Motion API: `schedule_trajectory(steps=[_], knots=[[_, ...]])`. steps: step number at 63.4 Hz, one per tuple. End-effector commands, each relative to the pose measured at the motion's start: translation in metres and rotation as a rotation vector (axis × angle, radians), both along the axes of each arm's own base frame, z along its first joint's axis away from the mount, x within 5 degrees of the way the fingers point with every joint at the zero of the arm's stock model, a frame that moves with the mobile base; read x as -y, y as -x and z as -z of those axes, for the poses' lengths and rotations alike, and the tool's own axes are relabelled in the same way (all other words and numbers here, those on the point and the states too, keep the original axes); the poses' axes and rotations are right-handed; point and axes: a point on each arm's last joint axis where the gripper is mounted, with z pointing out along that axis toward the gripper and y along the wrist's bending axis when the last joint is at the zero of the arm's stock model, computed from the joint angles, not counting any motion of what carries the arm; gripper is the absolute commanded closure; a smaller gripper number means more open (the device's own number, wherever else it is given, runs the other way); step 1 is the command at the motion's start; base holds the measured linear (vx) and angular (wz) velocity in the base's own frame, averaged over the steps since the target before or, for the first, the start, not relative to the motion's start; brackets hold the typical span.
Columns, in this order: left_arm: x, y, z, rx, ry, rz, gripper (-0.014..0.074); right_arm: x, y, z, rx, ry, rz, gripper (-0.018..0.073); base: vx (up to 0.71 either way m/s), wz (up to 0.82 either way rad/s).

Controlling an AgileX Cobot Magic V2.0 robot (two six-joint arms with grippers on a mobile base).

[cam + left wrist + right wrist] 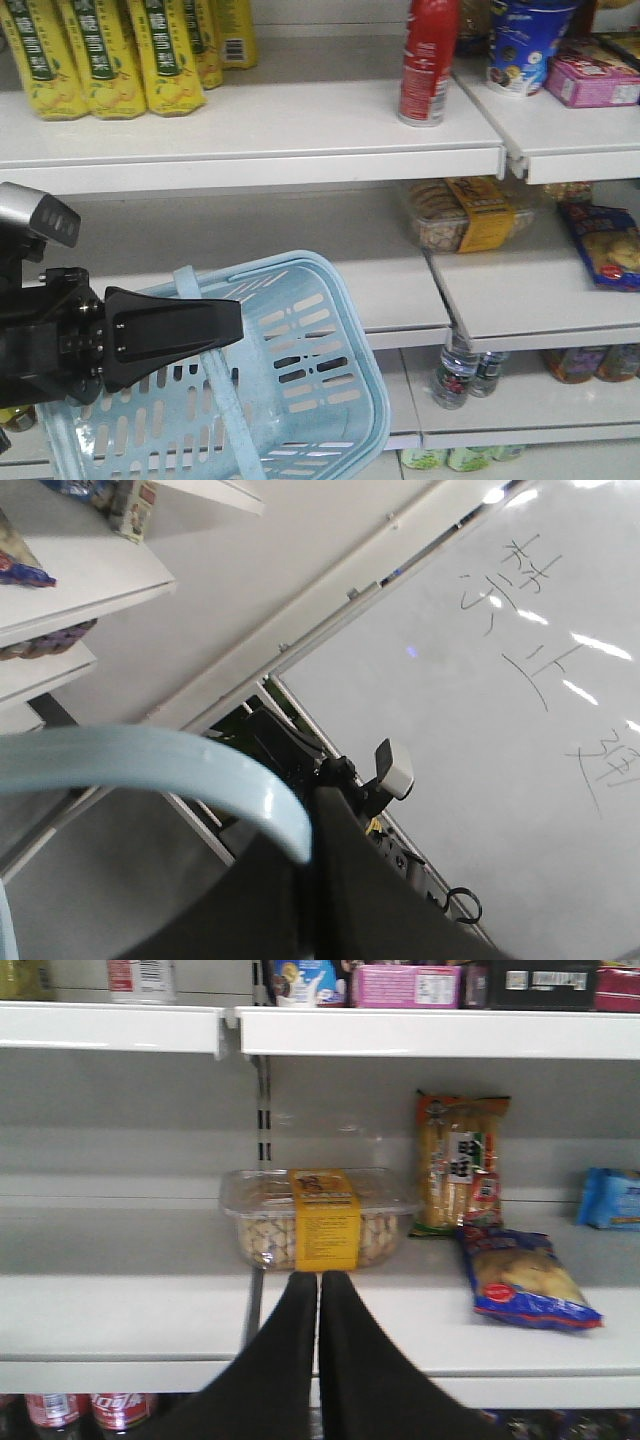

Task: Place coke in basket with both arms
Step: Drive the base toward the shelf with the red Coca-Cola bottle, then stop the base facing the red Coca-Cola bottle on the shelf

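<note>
Obs., standing by the shelving. Coke (428, 60) stands upright on the top shelf (250, 125), at about 1 o'clock in the front view, near that shelf's right end. It is well apart from the yellow drink bottles (100, 55) at 10 o'clock and close to the blue tub (525, 45) on the next bay. Nothing is touching it. Basket (320, 370) hangs tilted at 6 o'clock; nothing seen inside it. Left gripper (232, 335) reaches in from 9 o'clock. In its wrist view the pale handle bar (150, 765) curves into the black fingers, so I read that claw as clamped on the handle and carrying the basket. Right gripper (319, 1282) is out of the front view. Its own camera shows the two fingers pressed together with only a hairline seam and nothing between them, facing the middle shelf with a clear biscuit tray (315, 1220) at 12 o'clock. Handling judgement: a metal bottle is rigid and will not crush, but the painted skin looks smooth, so slip is the main risk. Probably full, so moderate weight. It is tall on a small base, and a sideways nudge could topple it. Best hold is across the straight body at about mid-height, below the shoulder, not the neck or cap. The right claw must part first and go up to the top shelf.
</note>
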Motion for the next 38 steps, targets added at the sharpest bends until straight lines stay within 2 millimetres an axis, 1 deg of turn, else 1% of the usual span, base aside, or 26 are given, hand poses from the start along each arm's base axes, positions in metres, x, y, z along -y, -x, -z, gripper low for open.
schedule_trajectory(steps=[1, 19, 38], knots=[[0.0015, 0.014, -0.0247, 0.061, 0.163, 0.129, 0.0603, -0.0016, 0.0012, -0.0035, 0.076, 0.008, -0.019, 0.0564, 0.1, 0.5], [0.0015, 0.014, -0.0247, 0.061, 0.163, 0.129, 0.0603, -0.0016, 0.0012, -0.0035, 0.076, 0.008, -0.019, 0.0564, 0.1, 0.48], [0.0015, 0.014, -0.0247, 0.061, 0.163, 0.129, 0.0603, -0.0016, 0.0012, -0.0035, 0.076, 0.008, -0.019, 0.0564, 0.1, 0.38]])
